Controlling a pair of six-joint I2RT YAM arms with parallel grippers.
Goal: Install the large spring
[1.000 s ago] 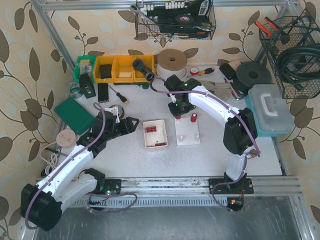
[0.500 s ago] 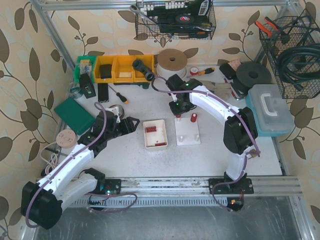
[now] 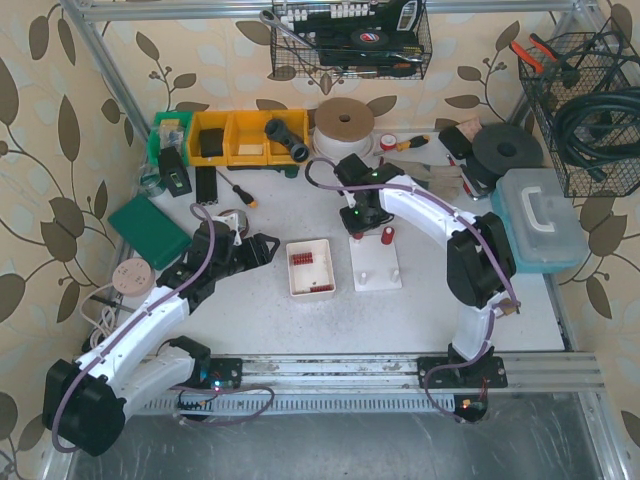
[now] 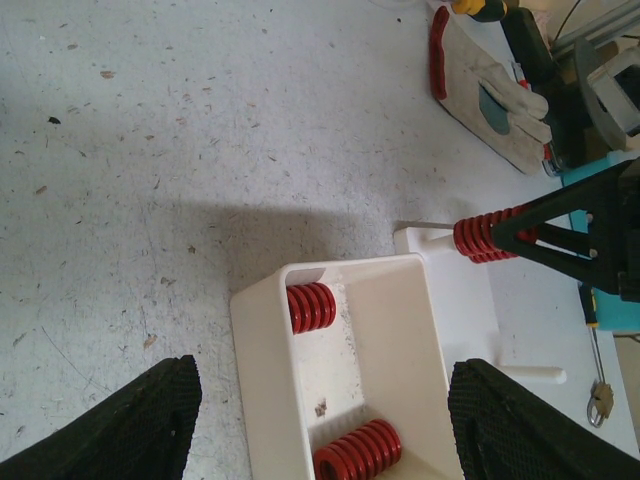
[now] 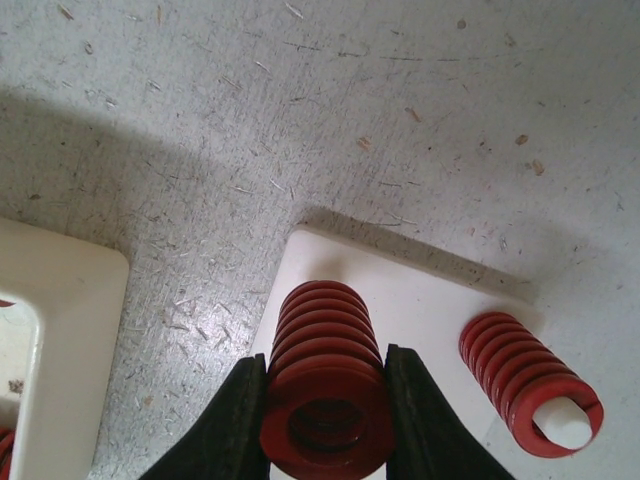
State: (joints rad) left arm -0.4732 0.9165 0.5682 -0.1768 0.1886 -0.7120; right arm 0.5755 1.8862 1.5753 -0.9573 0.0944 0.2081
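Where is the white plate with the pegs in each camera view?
Top external: the peg plate lies mid-table, just right of the white tray.
Left wrist: at right, beyond the tray, its near edge hidden by the tray wall.
Right wrist: lower centre, under the spring held in the jaws; the tray corner sits at left.
Shared landmark: the tray.
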